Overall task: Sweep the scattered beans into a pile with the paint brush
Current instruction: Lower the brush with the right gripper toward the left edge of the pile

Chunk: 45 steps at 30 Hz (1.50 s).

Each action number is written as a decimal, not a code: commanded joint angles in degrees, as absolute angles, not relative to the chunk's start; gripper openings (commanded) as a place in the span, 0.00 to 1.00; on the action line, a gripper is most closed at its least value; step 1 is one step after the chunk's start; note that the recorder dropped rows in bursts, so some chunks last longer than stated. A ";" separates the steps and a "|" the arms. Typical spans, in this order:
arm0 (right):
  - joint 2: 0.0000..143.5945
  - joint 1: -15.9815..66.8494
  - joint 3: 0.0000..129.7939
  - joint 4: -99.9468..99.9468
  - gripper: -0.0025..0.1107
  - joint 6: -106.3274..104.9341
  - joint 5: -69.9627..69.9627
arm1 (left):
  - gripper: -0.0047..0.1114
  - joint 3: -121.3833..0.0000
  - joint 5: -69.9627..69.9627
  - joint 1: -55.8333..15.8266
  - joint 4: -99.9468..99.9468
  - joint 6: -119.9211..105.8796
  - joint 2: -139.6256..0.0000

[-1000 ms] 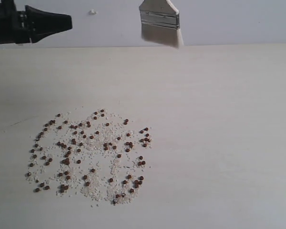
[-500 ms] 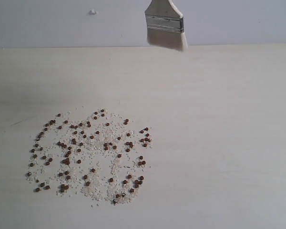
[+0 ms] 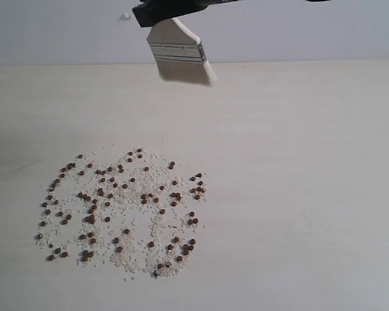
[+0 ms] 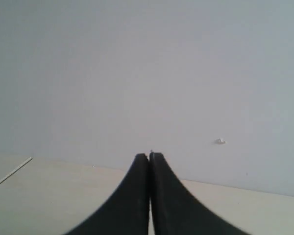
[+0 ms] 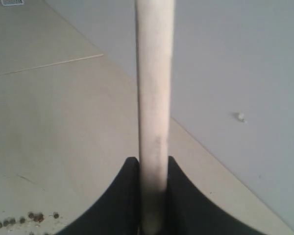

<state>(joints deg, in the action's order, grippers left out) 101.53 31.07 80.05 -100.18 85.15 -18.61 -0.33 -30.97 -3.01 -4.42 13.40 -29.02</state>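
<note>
1. The right gripper (image 5: 153,165) has its jaws closed firmly on the pale wooden handle of the paint brush (image 3: 179,53), whose bristles point down.
2. The brush is over the far edge of the tabletop (image 3: 311,194), a little left of the middle of that edge.
3. The beans (image 3: 117,207) lie scattered in the near left part of the tabletop, mixed with white grains (image 3: 139,259) and well apart from the brush.
4. The left gripper (image 4: 149,159) has its jaws pressed together, with nothing between them.
</note>
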 commanded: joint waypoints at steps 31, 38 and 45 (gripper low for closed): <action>103.80 41.33 52.13 -13.44 0.02 -26.88 -43.83 | 0.04 0.00 9.79 -3.36 -3.74 17.08 0.00; 110.17 41.33 52.42 -21.49 0.02 -22.39 -48.39 | 0.04 0.00 9.99 -3.36 -2.28 17.06 0.00; 116.64 41.33 57.49 -27.76 0.02 -16.40 -53.93 | 0.04 0.00 10.59 -3.36 -1.29 21.17 0.00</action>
